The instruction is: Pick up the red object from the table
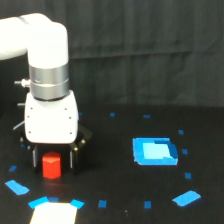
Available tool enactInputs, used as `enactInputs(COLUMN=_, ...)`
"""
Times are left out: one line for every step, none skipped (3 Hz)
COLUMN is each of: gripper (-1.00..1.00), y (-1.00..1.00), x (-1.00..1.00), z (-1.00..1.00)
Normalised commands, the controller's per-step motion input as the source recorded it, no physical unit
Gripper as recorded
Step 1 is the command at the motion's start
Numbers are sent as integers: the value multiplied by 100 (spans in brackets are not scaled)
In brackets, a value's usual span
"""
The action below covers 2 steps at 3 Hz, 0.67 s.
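The red object (pixel 51 166), a small red-orange block, stands upright on the black table (pixel 115 170) toward the exterior view's left. The white gripper (pixel 53 167) hangs straight over it, and its two dark fingers (pixel 34 159) reach down on either side of the block. A dark gap shows between each finger and the block, so the gripper is open and not clamped on it. The block's base seems to rest on the table. The white arm comes in from the upper left.
A larger blue square patch (pixel 155 151) lies on the table to the right. Small blue tape marks (pixel 186 198) dot the surface. A white patch (pixel 54 214) sits at the bottom edge below the block. A black curtain (pixel 150 50) forms the backdrop.
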Motion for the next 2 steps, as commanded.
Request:
enactInputs(gripper=-100, y=-21, x=-25, z=-100)
enactInputs(gripper=-100, y=76, x=56, z=20)
